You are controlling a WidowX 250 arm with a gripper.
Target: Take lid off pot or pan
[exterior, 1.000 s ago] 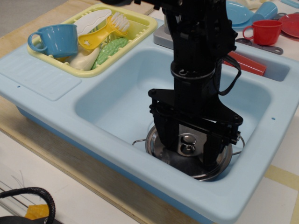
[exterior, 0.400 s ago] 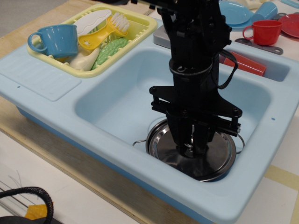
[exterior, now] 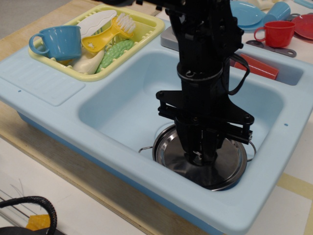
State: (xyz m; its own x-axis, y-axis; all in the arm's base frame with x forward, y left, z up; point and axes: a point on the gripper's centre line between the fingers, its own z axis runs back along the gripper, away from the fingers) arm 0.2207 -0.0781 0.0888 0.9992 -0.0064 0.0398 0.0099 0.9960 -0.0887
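The round shiny steel lid (exterior: 171,155) lies flat on the steel pot in the near right corner of the light blue toy sink (exterior: 122,105). Of the pot only its two thin wire loop handles (exterior: 145,148) show at the lid's left and right edges. My black gripper (exterior: 199,155) points straight down over the lid's centre. Its fingers are closed together around the small knob, which is mostly hidden between them. The lid still rests level on the pot.
A yellow dish rack (exterior: 146,35) at the back left holds a blue cup (exterior: 58,41), a brush and other toys. A red cup (exterior: 275,33), blue plates and a red block (exterior: 259,66) lie at the back right. The sink walls stand close around the pot.
The fingers, open on either side of the knob a second ago, have closed on it. Since 0.4 s ago nothing has visibly moved; the lid has not risen.
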